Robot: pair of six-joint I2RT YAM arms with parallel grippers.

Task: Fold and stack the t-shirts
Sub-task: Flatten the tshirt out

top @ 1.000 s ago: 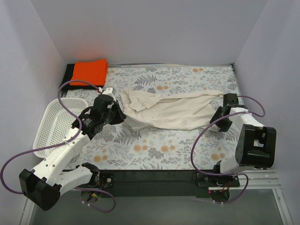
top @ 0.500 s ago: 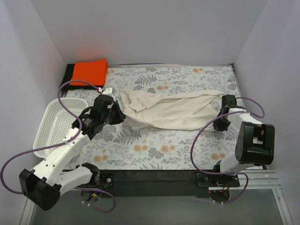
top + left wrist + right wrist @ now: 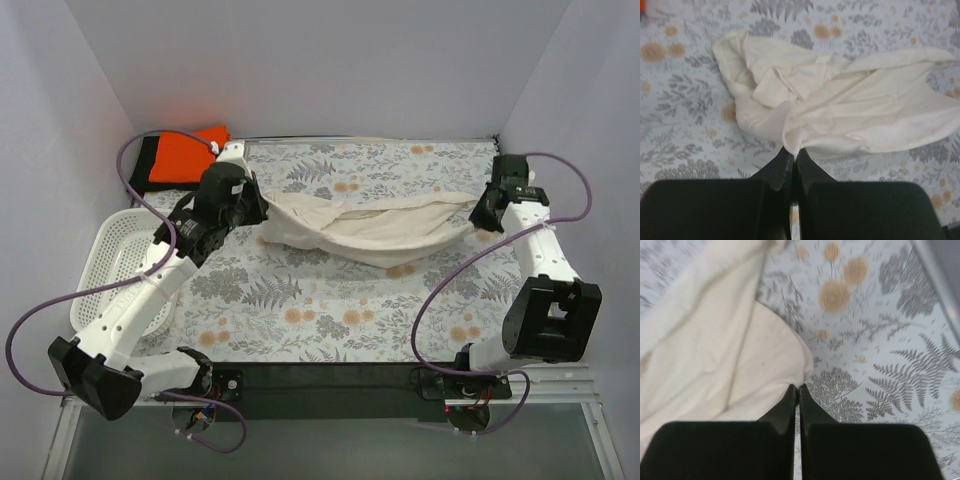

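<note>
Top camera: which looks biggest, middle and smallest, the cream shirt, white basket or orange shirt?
1. Tied: cream t-shirt and white basket look about alike, and the left arm covers part of the basket.
2. Smallest: orange t-shirt, folded in the far left corner.

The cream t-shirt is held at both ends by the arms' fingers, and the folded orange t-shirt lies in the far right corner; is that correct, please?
Not quite: the top external view shows the folded orange t-shirt in the far left corner, not the right. The cream t-shirt is indeed held by the left gripper and right gripper.
</note>
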